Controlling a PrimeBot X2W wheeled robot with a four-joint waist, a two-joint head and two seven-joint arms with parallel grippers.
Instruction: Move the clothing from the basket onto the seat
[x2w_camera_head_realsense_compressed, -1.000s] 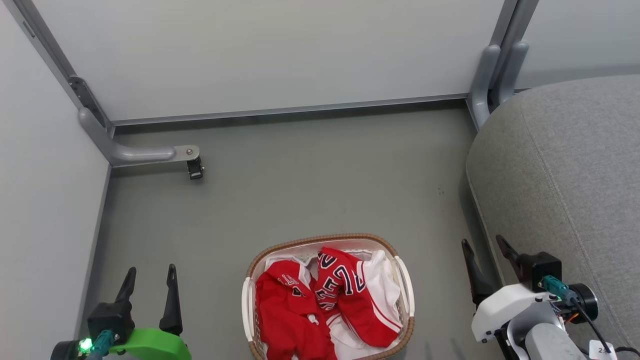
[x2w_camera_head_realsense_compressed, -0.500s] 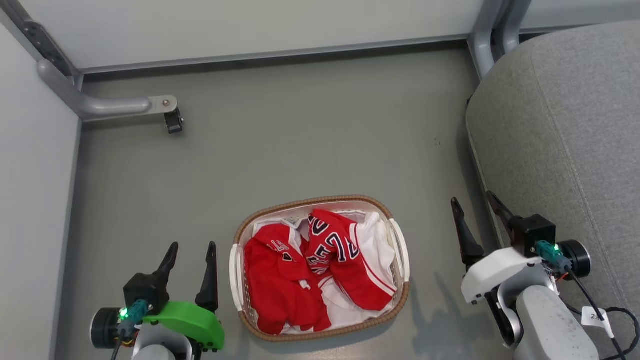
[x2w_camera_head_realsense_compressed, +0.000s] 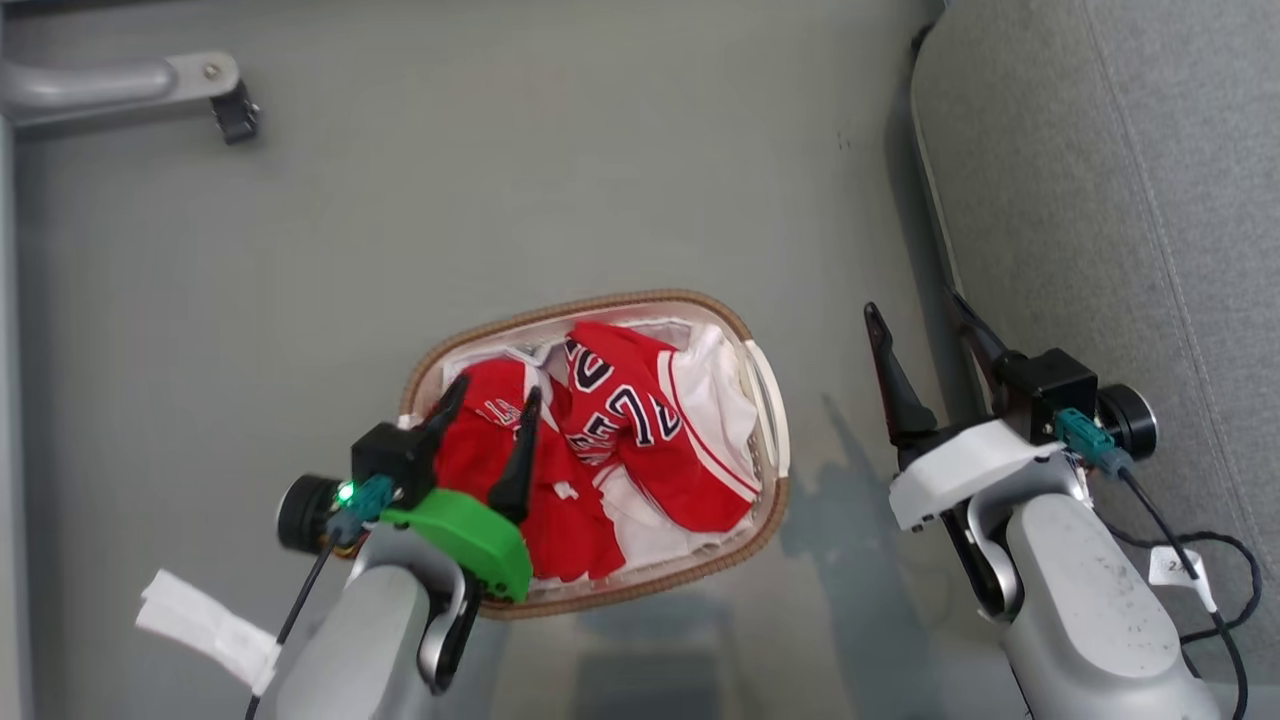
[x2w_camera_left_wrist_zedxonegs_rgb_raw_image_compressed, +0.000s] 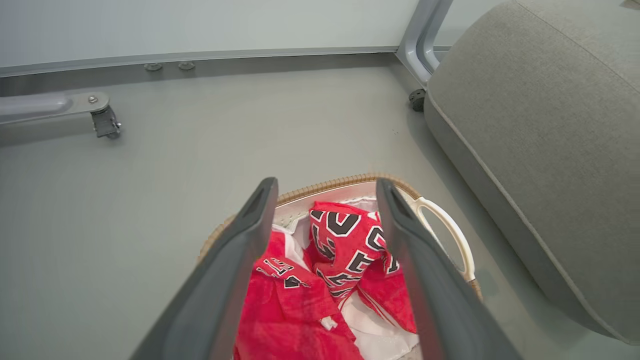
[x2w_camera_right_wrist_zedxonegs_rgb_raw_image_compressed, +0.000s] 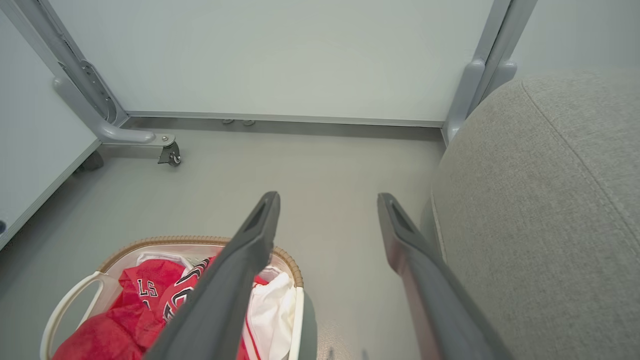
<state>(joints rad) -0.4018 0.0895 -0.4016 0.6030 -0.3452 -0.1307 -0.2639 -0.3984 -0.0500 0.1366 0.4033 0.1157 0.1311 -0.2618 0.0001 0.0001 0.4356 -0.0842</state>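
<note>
The oval white basket (x2w_camera_head_realsense_compressed: 768, 400) with a brown woven rim stands on the grey floor. It holds the clothing (x2w_camera_head_realsense_compressed: 645, 440), crumpled red jerseys with navy-and-white letters, on a white sheet. My left gripper (x2w_camera_head_realsense_compressed: 497, 392) hangs open over the basket's left part, above a red jersey and holding nothing. In the left wrist view the left gripper (x2w_camera_left_wrist_zedxonegs_rgb_raw_image_compressed: 326, 184) frames the clothing (x2w_camera_left_wrist_zedxonegs_rgb_raw_image_compressed: 345, 240) and the basket (x2w_camera_left_wrist_zedxonegs_rgb_raw_image_compressed: 450, 235). My right gripper (x2w_camera_head_realsense_compressed: 915, 310) stands open and holding nothing between the basket and the grey seat (x2w_camera_head_realsense_compressed: 1100, 200). The right gripper (x2w_camera_right_wrist_zedxonegs_rgb_raw_image_compressed: 328, 197) points at bare floor beside the seat (x2w_camera_right_wrist_zedxonegs_rgb_raw_image_compressed: 540, 200).
A grey metal frame leg with a caster (x2w_camera_head_realsense_compressed: 215, 95) juts out at the far left. White wall panels (x2w_camera_right_wrist_zedxonegs_rgb_raw_image_compressed: 275, 55) close off the back and left. A second caster (x2w_camera_left_wrist_zedxonegs_rgb_raw_image_compressed: 416, 99) sits by the seat's far corner. A black cable (x2w_camera_head_realsense_compressed: 1215, 590) trails by my right arm.
The head camera has tilted down, so the whole scene has shifted up. My left gripper has moved right, from beside the basket to over its left part. Both grippers stay open.
</note>
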